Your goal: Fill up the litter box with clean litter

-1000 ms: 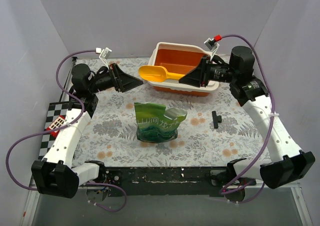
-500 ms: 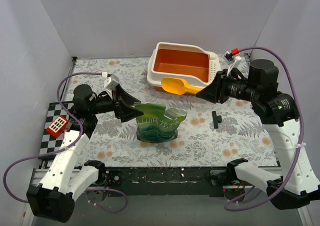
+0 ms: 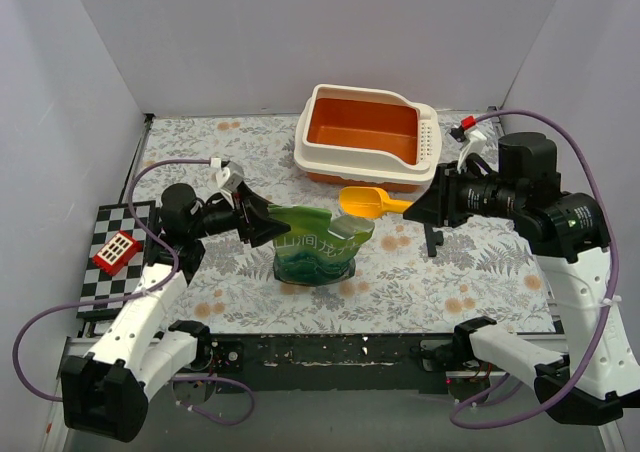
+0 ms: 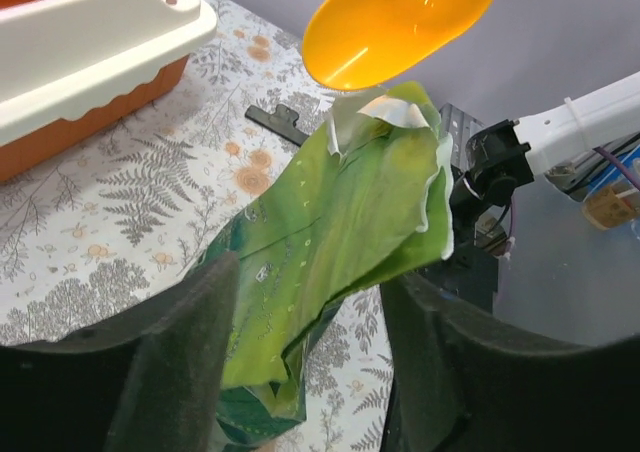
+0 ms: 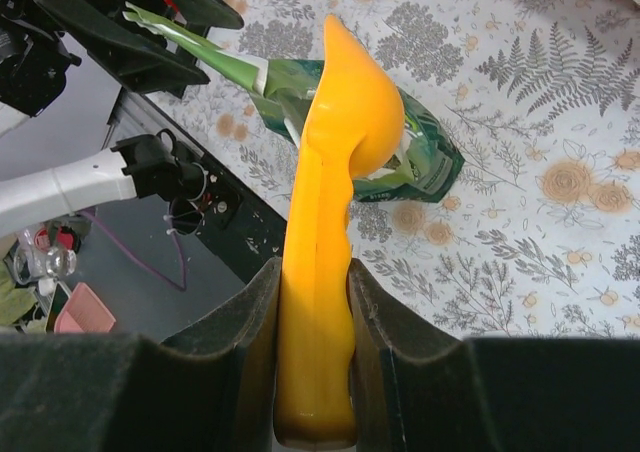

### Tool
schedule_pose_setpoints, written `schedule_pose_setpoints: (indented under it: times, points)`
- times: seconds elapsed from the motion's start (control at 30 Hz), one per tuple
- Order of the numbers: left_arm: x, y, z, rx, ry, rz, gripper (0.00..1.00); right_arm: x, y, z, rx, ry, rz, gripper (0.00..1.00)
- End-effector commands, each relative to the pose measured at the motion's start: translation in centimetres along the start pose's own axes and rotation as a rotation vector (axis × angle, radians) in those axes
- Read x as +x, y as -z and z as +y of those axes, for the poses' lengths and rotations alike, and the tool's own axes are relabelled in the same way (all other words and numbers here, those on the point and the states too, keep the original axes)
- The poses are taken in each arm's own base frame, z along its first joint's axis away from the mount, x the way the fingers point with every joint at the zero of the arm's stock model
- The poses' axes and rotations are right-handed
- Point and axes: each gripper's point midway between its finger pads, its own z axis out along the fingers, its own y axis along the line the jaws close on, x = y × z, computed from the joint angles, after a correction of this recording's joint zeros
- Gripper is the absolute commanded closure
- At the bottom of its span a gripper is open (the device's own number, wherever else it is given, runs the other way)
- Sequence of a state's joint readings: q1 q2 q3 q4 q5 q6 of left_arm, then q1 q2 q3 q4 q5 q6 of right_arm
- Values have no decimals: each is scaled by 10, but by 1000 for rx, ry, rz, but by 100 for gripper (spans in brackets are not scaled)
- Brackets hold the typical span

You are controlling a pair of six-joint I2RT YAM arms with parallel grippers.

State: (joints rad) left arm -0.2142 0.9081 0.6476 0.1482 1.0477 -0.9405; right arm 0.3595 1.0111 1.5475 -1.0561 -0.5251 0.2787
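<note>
The litter box (image 3: 365,165), white outside and orange inside, stands at the back centre; its corner also shows in the left wrist view (image 4: 90,42). No clean litter is visible. A crinkly green bag (image 3: 315,244) stands upright at mid-table with its top torn open. My right gripper (image 3: 418,209) is shut on the handle of the yellow-orange scoop (image 3: 362,202), held in the air just right of and above the bag's top; the bowl looks empty (image 4: 400,22). My left gripper (image 3: 272,227) is open, its jaws straddling the bag's upper left flap (image 4: 330,222) without pinching it.
A small black clip (image 3: 432,238) lies on the floral mat right of the bag. A checkerboard (image 3: 105,272) with a red block (image 3: 113,249) sits at the left edge. The table's front edge with cables is to the left of and below the bag in the right wrist view.
My right arm carried the scoop from over the litter box forward and down toward the bag. My left gripper swung from the back left to the bag's top left edge.
</note>
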Motion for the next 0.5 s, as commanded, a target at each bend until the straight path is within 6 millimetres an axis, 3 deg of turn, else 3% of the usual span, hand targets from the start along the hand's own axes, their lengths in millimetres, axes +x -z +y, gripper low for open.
schedule_pose_setpoints:
  times: [0.0, 0.1, 0.2, 0.47]
  points:
    - [-12, -8, -2, 22, -80, -63, 48, 1, 13, 2, 33, 29, 13, 99]
    - [-3, -17, -5, 55, -86, -48, 83, 6, 14, 0, 44, 15, 52, 99]
    - [9, -23, -7, 71, -91, -26, 100, 9, 16, 2, 39, 8, 79, 99]
    - [22, -23, -8, 54, -114, -26, 100, 18, 11, -2, 44, -24, 151, 99]
